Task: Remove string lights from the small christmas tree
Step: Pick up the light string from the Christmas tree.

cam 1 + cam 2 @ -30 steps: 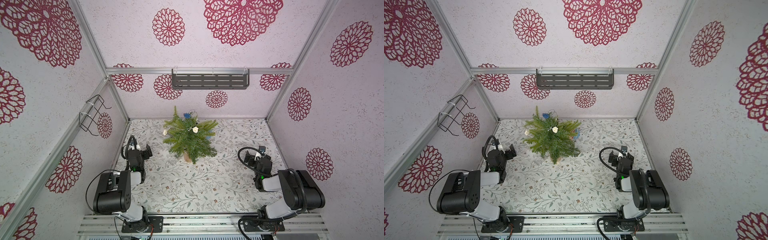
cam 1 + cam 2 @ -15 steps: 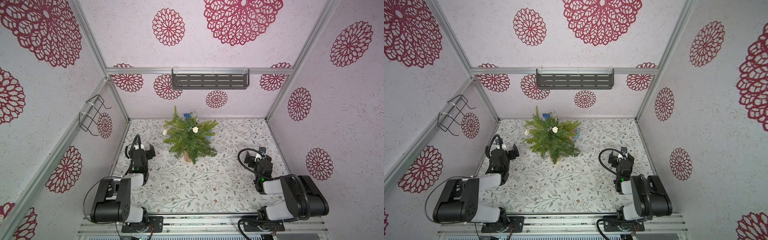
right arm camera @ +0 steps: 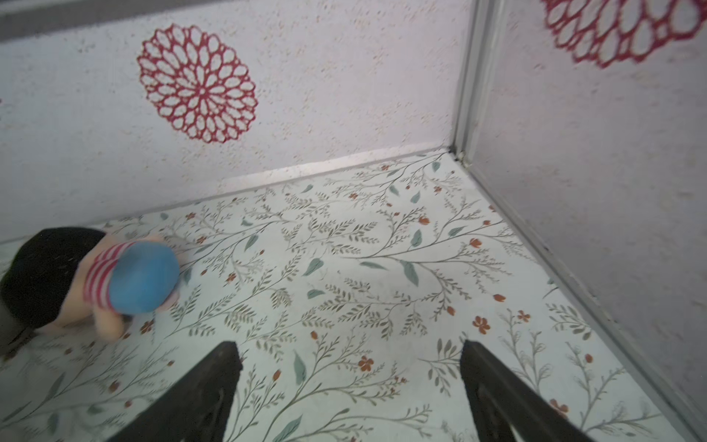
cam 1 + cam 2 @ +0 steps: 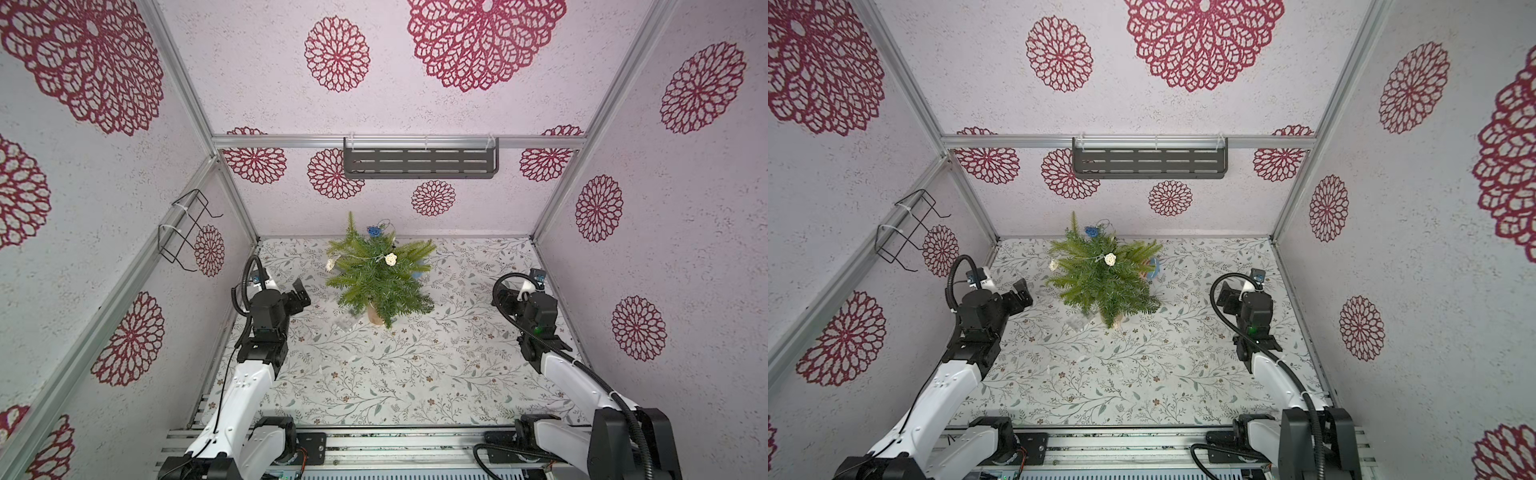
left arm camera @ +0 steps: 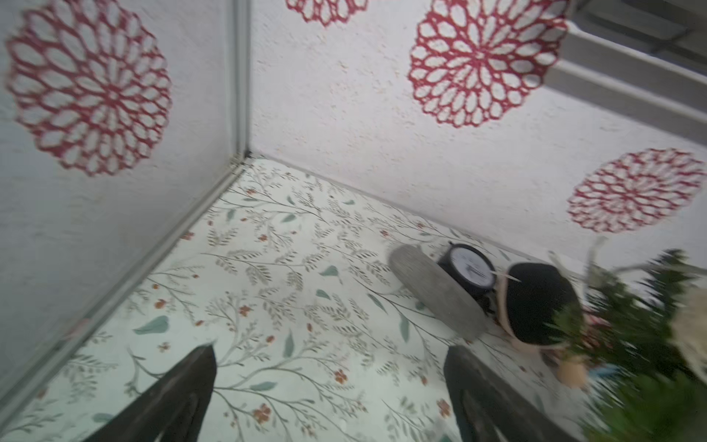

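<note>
The small christmas tree (image 4: 380, 278) (image 4: 1104, 278) stands upright on a tan trunk at the back middle of the floral table. The string lights (image 4: 390, 259) (image 4: 1109, 259) lie draped over its branches: a cream ball in front, another on its left side, a blue ball (image 4: 374, 230) near the top. A small clear box (image 4: 347, 322) lies by the trunk. My left gripper (image 4: 301, 293) (image 5: 331, 352) is open and empty, left of the tree, whose blurred branches (image 5: 642, 325) show in the left wrist view. My right gripper (image 4: 503, 296) (image 3: 349, 346) is open and empty, well to the tree's right.
Behind the tree lie a doll (image 3: 114, 279) with black hair, striped top and blue trousers, a small black clock (image 5: 470, 268) and a long grey object with rounded ends. A dark shelf (image 4: 419, 163) hangs on the back wall. A wire rack (image 4: 187, 228) hangs on the left wall.
Both arms have unfolded and raised their grippers. The left gripper is still left of the tree. The tree and the lights have not moved.
</note>
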`<state>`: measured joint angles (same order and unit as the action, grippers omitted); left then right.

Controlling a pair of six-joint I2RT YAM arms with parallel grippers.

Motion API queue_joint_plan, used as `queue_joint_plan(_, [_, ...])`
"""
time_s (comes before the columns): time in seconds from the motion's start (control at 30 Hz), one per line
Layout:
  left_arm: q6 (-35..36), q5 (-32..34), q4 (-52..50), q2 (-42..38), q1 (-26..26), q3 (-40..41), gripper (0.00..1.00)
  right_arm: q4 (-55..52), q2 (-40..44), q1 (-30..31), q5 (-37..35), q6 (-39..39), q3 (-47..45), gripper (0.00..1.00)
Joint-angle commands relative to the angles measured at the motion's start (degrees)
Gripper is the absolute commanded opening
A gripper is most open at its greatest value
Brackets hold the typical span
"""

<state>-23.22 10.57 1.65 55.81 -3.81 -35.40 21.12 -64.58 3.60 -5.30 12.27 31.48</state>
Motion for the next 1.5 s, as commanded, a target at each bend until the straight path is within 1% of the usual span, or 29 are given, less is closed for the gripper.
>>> queue_joint_plan(0.0, [-3.2,-6.3,-7.4,-2.6,-3.5,-3.4,0.96,-14.9,0.0,0.2,10.4,3.2,7.4,0.87])
queue_joint_plan(0.07, [-2.9,-10.9,-8.3,-3.4,-4.0,-5.0,0.95,-19.0,0.2,0.3,13.2,4.9,11.3,0.85])
queue_joint_plan(0.13, [-2.5,-12.9,-12.0,-3.7,-5.1,-7.8,0.92,-21.4,0.6,0.3,17.3,5.6,14.6,0.83])
queue_joint_plan(0.17, [-1.6,-12.7,-14.3,-4.1,-6.0,-9.2,0.90,-22.7,0.8,0.4,19.1,5.5,16.3,0.82])
queue_joint_plan(0.23, [-0.2,-10.6,-18.7,-5.7,-6.8,-11.6,0.88,-25.2,1.2,1.0,20.1,5.1,19.9,0.80])
queue_joint_plan(0.3, [0.3,-6.2,-24.0,-8.1,-6.8,-14.4,0.88,-28.9,1.4,1.6,20.1,4.3,24.3,0.80])
queue_joint_plan(0.37, [1.5,-6.0,-27.4,-9.8,-6.8,-16.9,0.88,-33.3,0.5,2.4,20.5,2.9,29.4,0.79])
queue_joint_plan(0.4, [1.9,-7.8,-28.4,-10.2,-6.8,-18.1,0.89,-36.2,-0.6,3.0,20.7,2.1,32.3,0.78])
queue_joint_plan(0.43, [2.6,-11.0,-28.8,-10.2,-6.8,-18.9,0.90,-38.4,-1.5,3.7,21.1,1.5,35.0,0.78])
queue_joint_plan(0.5, [2.7,-19.7,-28.0,-9.1,-6.8,-20.6,0.90,-41.5,-3.7,6.3,22.3,0.6,39.7,0.76])
queue_joint_plan(0.6, [1.9,-32.1,-25.0,-6.3,-6.8,-22.3,0.90,-42.6,-6.7,10.7,23.9,1.4,45.1,0.73])
queue_joint_plan(0.7, [0.5,-38.7,-21.9,-3.7,-6.8,-23.8,0.90,-45.1,-11.7,15.7,24.8,1.2,52.3,0.69])
queue_joint_plan(0.77, [-0.3,-40.5,-20.5,-2.5,-6.8,-24.8,0.90,-45.9,-14.7,18.0,25.0,2.2,56.5,0.66])
queue_joint_plan(0.9, [-1.4,-42.4,-18.7,-1.2,-6.8,-25.7,0.89,-46.2,-20.0,22.3,25.3,3.4,64.3,0.61])
queue_joint_plan(0.97, [-1.6,-43.5,-18.1,-0.9,-6.8,-25.6,0.89,-46.9,-22.7,23.5,25.6,3.2,68.0,0.59])
queue_joint_plan(1.03, [-1.9,-44.0,-17.7,-1.0,-6.8,-25.3,0.90,-48.0,-25.4,24.6,26.1,3.0,71.6,0.53])
queue_joint_plan(1.07, [-1.9,-44.0,-17.8,-1.1,-6.8,-25.1,0.90,-48.5,-26.8,25.3,26.6,2.4,73.4,0.52])
queue_joint_plan(1.2, [-1.6,-43.2,-18.3,-1.7,-6.8,-24.8,0.91,-52.0,-31.9,28.0,25.9,0.0,81.2,0.50])
queue_joint_plan(1.37, [-1.8,-43.3,-17.7,-1.4,-6.8,-24.3,0.91,-55.5,-38.0,29.4,25.1,0.1,90.3,0.50])
queue_joint_plan(1.47, [-1.8,-43.1,-17.6,-1.5,-6.8,-23.9,0.91,-57.6,-40.7,30.1,25.9,0.1,94.5,0.49])
